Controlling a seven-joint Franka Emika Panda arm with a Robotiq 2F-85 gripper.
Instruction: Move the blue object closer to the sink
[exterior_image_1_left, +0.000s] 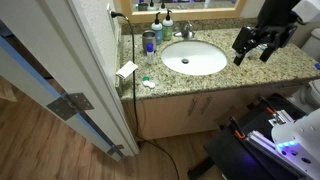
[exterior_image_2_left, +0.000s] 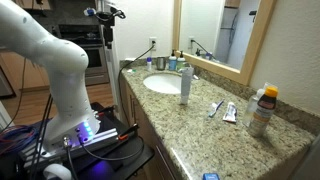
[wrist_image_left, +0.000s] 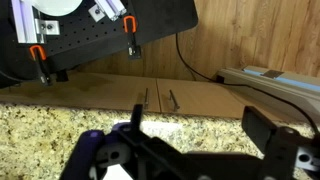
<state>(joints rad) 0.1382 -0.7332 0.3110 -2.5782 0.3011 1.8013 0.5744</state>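
The blue object (exterior_image_2_left: 215, 107), a slim white and light-blue stick, lies on the speckled granite counter on the near side of the sink (exterior_image_2_left: 165, 83). The sink is a round white basin with a chrome faucet and also shows in an exterior view (exterior_image_1_left: 195, 57). My gripper (exterior_image_1_left: 255, 45) hangs open and empty, high above the counter beside the sink, and covers the stick in that view. It shows small near the top of an exterior view (exterior_image_2_left: 105, 13). In the wrist view the open fingers (wrist_image_left: 195, 112) frame the counter edge and cabinet doors.
A white bottle with a blue cap (exterior_image_2_left: 185, 82) stands at the basin's rim. A tube (exterior_image_2_left: 231, 113) and an orange-capped bottle (exterior_image_2_left: 262, 110) sit near the stick. A silver cup (exterior_image_1_left: 149, 42) and a white card (exterior_image_1_left: 127, 70) are beyond the sink. A mirror (exterior_image_2_left: 215, 35) backs the counter.
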